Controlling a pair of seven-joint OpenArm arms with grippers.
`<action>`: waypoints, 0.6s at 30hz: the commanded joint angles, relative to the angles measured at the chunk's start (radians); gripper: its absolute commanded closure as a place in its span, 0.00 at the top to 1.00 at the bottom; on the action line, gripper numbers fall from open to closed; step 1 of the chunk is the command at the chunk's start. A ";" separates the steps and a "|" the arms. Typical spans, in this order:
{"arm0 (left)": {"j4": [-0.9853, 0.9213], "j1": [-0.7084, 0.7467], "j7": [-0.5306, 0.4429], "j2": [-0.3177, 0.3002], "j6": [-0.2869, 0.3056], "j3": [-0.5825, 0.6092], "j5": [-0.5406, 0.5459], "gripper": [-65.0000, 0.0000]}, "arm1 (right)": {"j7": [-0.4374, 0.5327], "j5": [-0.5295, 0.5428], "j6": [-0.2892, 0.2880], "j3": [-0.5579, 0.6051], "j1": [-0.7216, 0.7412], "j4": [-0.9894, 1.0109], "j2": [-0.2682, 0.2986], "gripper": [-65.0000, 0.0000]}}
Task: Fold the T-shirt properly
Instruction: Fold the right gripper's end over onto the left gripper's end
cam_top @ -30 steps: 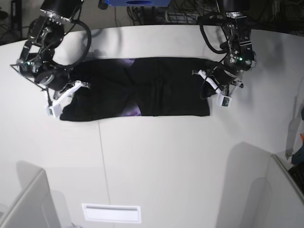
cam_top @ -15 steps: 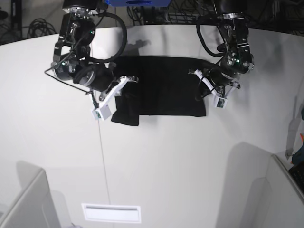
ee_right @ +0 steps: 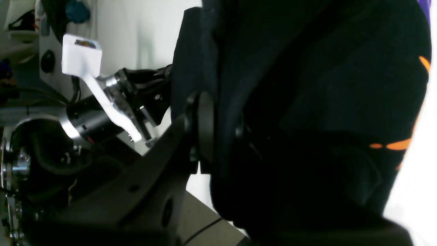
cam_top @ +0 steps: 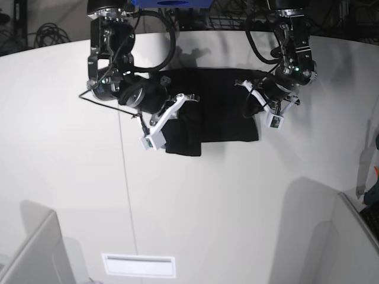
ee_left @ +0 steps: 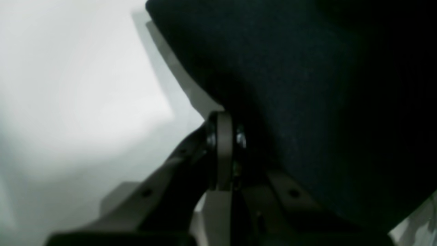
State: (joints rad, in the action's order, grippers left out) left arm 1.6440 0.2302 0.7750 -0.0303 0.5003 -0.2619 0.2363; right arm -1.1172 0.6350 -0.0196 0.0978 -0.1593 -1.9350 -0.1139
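two grippers clamp the t-shirt (cam_top: 222,109), spread on the table (cam_top: 237,207): right gripper (cam_top: 177,109) pinches a raised fold, cloth draped below its fingers; left gripper (cam_top: 259,97) is closed on the opposite edge. advice: keep left anchored, lay the fold flat, edges aligned.

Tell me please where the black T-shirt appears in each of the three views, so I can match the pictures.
Base view: the T-shirt lies at the top centre on the white table, between the two arms.
Left wrist view: black cloth fills the right side and top, against the left gripper.
Right wrist view: it fills the centre and right, held in the right gripper, orange print at the far right.
Shared landmark: the white table.
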 commanded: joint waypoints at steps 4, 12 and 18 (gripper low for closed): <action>0.009 0.018 0.034 -0.001 0.001 -0.001 -0.016 0.00 | 0.061 0.024 0.019 0.043 0.016 -0.001 -0.011 0.00; 0.071 0.042 0.034 -0.004 0.002 -0.007 -0.016 0.00 | 0.105 0.024 0.019 0.066 0.017 0.033 -0.013 0.00; 0.072 0.044 0.034 -0.004 0.002 -0.007 -0.016 0.00 | 0.108 0.024 0.014 0.104 0.016 0.033 -0.013 0.00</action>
State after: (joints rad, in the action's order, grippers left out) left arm 1.7008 0.2722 0.8021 -0.0307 0.5003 -0.2676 0.2245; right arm -1.0203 0.6273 0.0032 0.1959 -0.1535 -1.8866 -0.1158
